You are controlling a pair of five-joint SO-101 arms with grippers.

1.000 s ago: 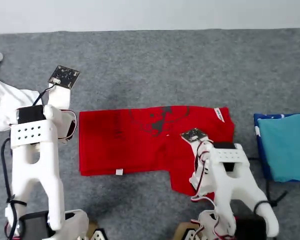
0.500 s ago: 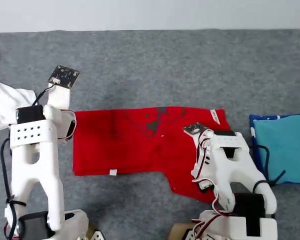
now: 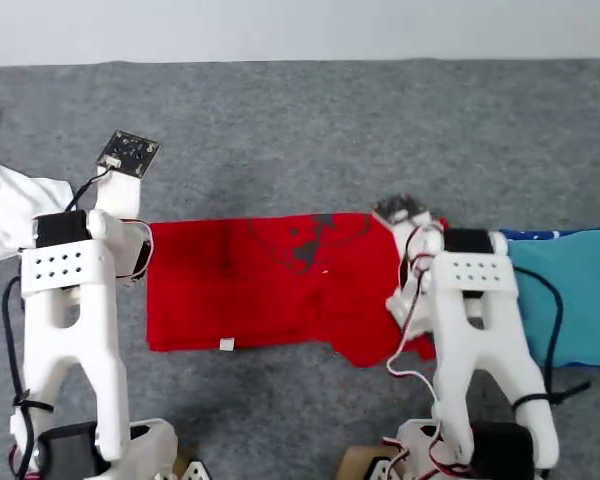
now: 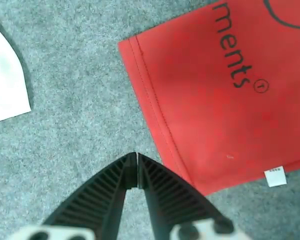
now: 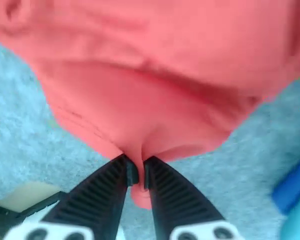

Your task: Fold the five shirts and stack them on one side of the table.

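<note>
red shirt (image 3: 250,285): spread mid-desk (image 3: 330,120), right end bunched | right tool (image 5: 136,166): pinched tight on a fold of that bunched end | left tool (image 4: 138,159): closed, empty, just beside the shirt's left hem | white shirt (image 3: 5,215): far left edge | teal shirt (image 3: 580,290): far right

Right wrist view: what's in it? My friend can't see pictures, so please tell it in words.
The right pincer pinches a bunched fold of the red shirt, shut tight on it. The grey table shows beneath the shirt, and a bit of blue cloth lies nearby.
</note>
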